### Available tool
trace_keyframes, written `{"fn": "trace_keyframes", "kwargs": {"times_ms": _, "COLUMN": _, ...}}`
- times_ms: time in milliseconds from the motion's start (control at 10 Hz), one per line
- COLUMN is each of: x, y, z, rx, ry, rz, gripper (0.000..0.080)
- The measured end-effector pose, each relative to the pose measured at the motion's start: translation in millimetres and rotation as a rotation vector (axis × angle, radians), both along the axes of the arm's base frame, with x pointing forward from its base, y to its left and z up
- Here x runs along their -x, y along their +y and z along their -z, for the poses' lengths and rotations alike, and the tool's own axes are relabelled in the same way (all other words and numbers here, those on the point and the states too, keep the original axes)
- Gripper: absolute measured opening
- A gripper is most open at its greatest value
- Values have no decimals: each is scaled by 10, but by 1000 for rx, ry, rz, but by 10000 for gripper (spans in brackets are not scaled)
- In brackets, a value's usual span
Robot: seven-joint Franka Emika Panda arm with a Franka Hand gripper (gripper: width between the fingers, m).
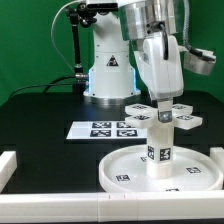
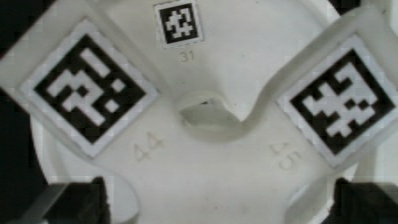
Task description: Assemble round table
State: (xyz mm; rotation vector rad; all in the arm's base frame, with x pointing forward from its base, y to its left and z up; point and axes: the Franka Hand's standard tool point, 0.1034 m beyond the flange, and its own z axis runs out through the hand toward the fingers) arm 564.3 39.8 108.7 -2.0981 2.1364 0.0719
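The large rimmed round disc (image 1: 130, 172) lies flat at the front of the table, toward the exterior view's right. The short thick cylinder leg (image 1: 160, 146) stands upright at its middle. The cross-shaped foot piece (image 1: 160, 113) sits level on top of the leg, its marker tags facing up. My gripper (image 1: 160, 97) comes straight down onto the foot piece and is open over its middle. In the wrist view the foot piece (image 2: 196, 150) fills the picture, with a notch in its edge between two tagged arms. The dark fingertips (image 2: 80, 203) are spread apart at the picture's bottom corners.
The marker board (image 1: 104, 128) lies behind the disc, in front of the robot base (image 1: 107, 75). White border bars run along the exterior view's left (image 1: 8, 165), the front (image 1: 60, 207) and the right (image 1: 214, 156) of the black table.
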Motion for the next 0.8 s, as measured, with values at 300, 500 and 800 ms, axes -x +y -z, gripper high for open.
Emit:
{"fn": "trace_keyframes", "kwargs": {"times_ms": 300, "x": -50, "y": 28, "z": -196, "rx": -21, "ry": -34, "rz": -46, "gripper": 649}}
{"fn": "trace_keyframes", "kwargs": {"times_ms": 500, "x": -42, "y": 38, "z": -175, "rx": -18, "ry": -34, "rz": -71, "gripper": 649}}
{"fn": "trace_keyframes", "kwargs": {"times_ms": 800, "x": -80, "y": 63, "z": -158, "rx": 32, "ry": -69, "rz": -394, "gripper": 649}}
